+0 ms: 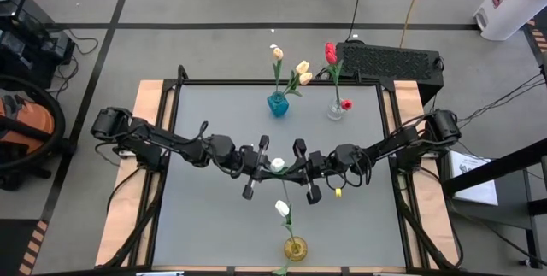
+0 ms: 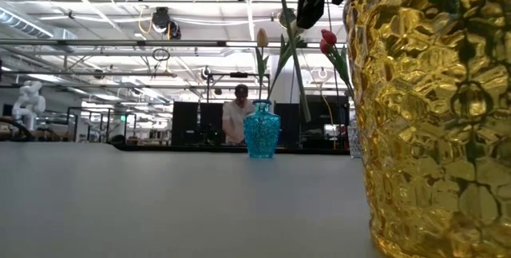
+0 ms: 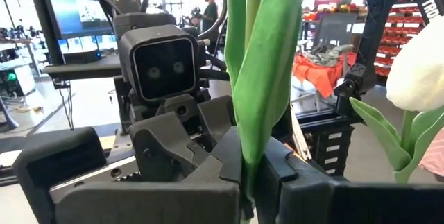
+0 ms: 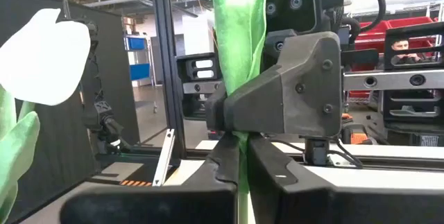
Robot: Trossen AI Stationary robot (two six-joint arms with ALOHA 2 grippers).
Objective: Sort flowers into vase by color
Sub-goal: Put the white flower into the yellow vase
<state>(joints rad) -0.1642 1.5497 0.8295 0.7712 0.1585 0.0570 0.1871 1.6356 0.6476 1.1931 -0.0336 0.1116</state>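
Observation:
A white tulip point(image 1: 278, 164) stands upright over the table's middle, between my two grippers. Its stem point(image 2: 295, 74) hangs free below them in the low view. My left gripper point(image 1: 270, 167) comes from the table's left and is shut on it. My right gripper point(image 1: 294, 170) comes from the right and is shut on it too. A blue vase point(image 1: 278, 102) at the far side holds cream-yellow tulips point(image 1: 301, 69). A clear vase point(image 1: 335, 109) holds red tulips point(image 1: 331, 52). An amber vase point(image 1: 295, 248) near the front edge holds another white tulip point(image 1: 282, 208). My left gripper pinches the tulip's green leaf and stem point(image 3: 248, 156) between its two fingers, level, from the table's left, lying across the stem. The flower stands upright and is lifted clear of the table. My right gripper pinches the same stem point(image 4: 241, 156) between its two fingers, level, from the table's right, just below the left gripper's fingers point(image 4: 277, 92). The stem runs upright through the hold.
A small yellow thing point(image 1: 338, 192) hangs on the right arm's cable near the right gripper. The amber vase point(image 2: 431, 114) stands close to the low camera. A black case point(image 1: 389, 58) sits behind the far edge. The grey table point(image 1: 214, 225) shows bare at left and right.

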